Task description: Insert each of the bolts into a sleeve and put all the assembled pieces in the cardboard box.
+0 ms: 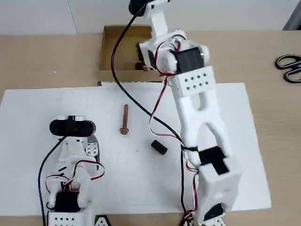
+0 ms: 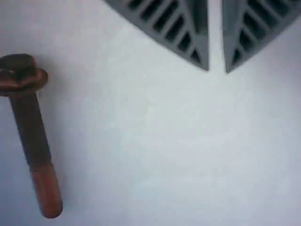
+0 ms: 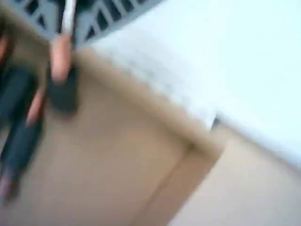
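Observation:
My right gripper (image 3: 65,33) hangs over the cardboard box (image 1: 109,52) at the table's far side. It looks shut on a copper bolt (image 3: 59,57) with a black sleeve (image 3: 63,94) on its lower end. More sleeved bolts (image 3: 16,117) lie blurred on the box floor beside it. A bare copper bolt (image 1: 124,119) (image 2: 29,136) lies on the white paper. To its right lies a loose black sleeve (image 1: 159,147). My left gripper (image 2: 216,68) (image 1: 92,148) hovers low over the paper beside the bolt, slightly open and empty.
White paper (image 1: 56,108) covers the middle of the wooden table. Scissors (image 1: 289,66) lie at the far right edge. The right arm's body (image 1: 197,117) spans the paper from the near edge to the box, with cables trailing over the middle.

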Action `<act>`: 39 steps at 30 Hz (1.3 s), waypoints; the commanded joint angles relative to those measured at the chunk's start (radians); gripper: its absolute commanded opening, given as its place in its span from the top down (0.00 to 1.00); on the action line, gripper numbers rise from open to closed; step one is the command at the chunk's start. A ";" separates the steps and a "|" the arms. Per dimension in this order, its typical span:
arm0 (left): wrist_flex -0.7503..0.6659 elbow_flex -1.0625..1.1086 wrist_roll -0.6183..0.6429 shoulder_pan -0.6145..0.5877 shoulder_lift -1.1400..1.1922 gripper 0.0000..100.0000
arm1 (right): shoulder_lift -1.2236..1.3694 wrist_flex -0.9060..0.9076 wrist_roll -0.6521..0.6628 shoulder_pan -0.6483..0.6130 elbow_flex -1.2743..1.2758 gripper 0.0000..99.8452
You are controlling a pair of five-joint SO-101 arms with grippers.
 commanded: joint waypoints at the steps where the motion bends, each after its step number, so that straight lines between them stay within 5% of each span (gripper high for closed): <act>1: -0.012 -0.005 0.000 0.002 -0.011 0.99 | -0.113 0.136 -0.026 -0.004 -0.057 1.00; 6: -0.005 -0.007 0.000 0.002 -0.011 0.99 | -0.162 0.335 -0.153 -0.022 -0.052 1.00; 11: 0.006 -0.010 0.000 0.002 -0.011 0.99 | -0.220 0.344 -0.160 -0.035 -0.012 1.00; 30: 0.058 -0.027 0.000 0.002 -0.009 0.99 | -0.785 0.335 -0.153 -0.136 0.965 1.00; 39: 0.058 -0.027 0.000 0.002 -0.009 0.99 | -0.803 0.272 0.282 -0.136 1.158 1.00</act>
